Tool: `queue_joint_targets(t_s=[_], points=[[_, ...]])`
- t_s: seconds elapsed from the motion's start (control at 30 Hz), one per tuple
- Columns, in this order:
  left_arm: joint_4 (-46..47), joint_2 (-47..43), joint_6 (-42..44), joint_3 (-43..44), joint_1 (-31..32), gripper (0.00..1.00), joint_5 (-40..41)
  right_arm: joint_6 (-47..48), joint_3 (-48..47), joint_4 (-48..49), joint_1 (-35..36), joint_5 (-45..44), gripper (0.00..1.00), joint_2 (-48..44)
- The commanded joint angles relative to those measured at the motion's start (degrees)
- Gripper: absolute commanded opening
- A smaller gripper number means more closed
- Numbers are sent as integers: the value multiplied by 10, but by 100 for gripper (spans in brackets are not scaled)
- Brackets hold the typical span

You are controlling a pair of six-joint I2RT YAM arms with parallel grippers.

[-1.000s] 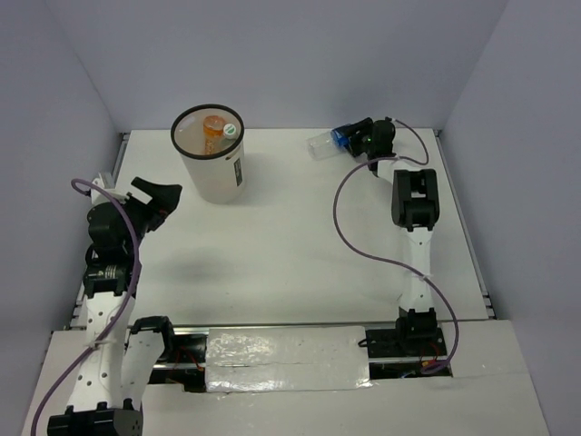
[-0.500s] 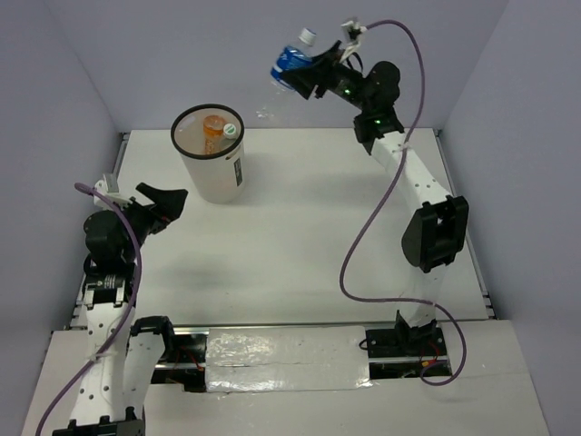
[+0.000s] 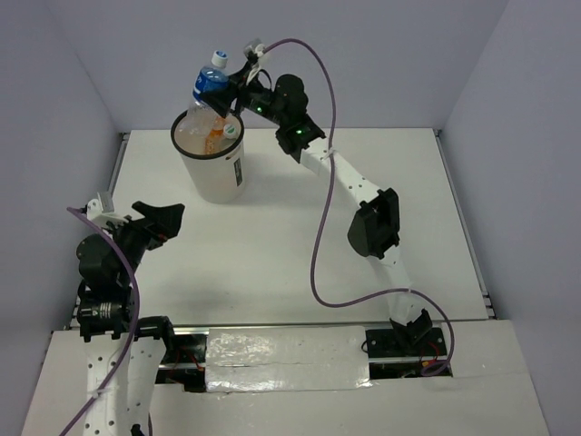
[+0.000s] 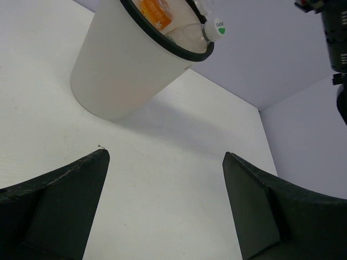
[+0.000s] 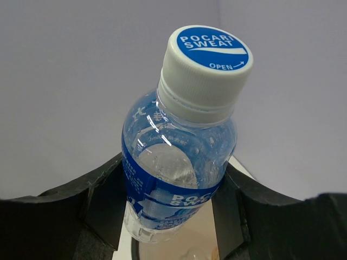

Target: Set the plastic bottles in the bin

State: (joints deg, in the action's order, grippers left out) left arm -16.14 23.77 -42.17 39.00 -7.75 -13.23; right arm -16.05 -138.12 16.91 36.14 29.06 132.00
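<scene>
My right gripper (image 3: 221, 94) is shut on a clear bottle with a blue label and white cap (image 3: 207, 86), held upright over the white bin (image 3: 214, 173). In the right wrist view the bottle (image 5: 181, 162) sits between the black fingers (image 5: 103, 200), cap up, above the bin's mouth. Inside the bin lie an orange-liquid bottle (image 3: 214, 133) and a green-capped bottle (image 3: 231, 130); both show in the left wrist view, the orange one (image 4: 154, 13) and the green cap (image 4: 219, 28). My left gripper (image 3: 168, 216) is open and empty, low at the left, facing the bin (image 4: 124, 70).
The white table (image 3: 300, 245) is walled by grey panels on three sides. The right arm (image 3: 372, 222) stretches diagonally across the table's middle, with a purple cable looping beside it.
My right arm has swung the blue-labelled bottle from the table's far right, up and leftwards, to above the bin. The left arm has drawn back slightly toward the near edge.
</scene>
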Motion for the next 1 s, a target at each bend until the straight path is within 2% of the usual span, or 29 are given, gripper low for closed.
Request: queue_joint_targets(t_s=[0.0,0.07,0.2,0.23,0.27,0.3,0.47,0.5,0.83,0.97], points=[[-15,-14,9,7,-2,99,14,40,-1,34,17,-67,19,0],[-23,-17,8,7,-2,99,15,36,-4,38,23,-85,20,15],[-32,-21,4,9,-2,99,15,43,1,50,31,-107,34,33],[-35,-24,4,9,-2,99,19,48,3,50,33,-107,45,35],[-37,-28,3,9,-2,99,21,53,10,49,35,-107,51,37],[-39,-29,2,9,-2,99,22,64,14,50,37,-110,62,37],[-38,-34,-5,7,-2,99,21,81,22,35,38,-130,89,43],[-35,-34,-5,7,-2,99,21,85,24,35,38,-129,100,42],[-21,-26,-8,15,-2,99,14,99,37,8,38,-104,100,-17],[-6,-20,-9,20,-2,99,5,118,37,-60,28,-96,100,-76]])
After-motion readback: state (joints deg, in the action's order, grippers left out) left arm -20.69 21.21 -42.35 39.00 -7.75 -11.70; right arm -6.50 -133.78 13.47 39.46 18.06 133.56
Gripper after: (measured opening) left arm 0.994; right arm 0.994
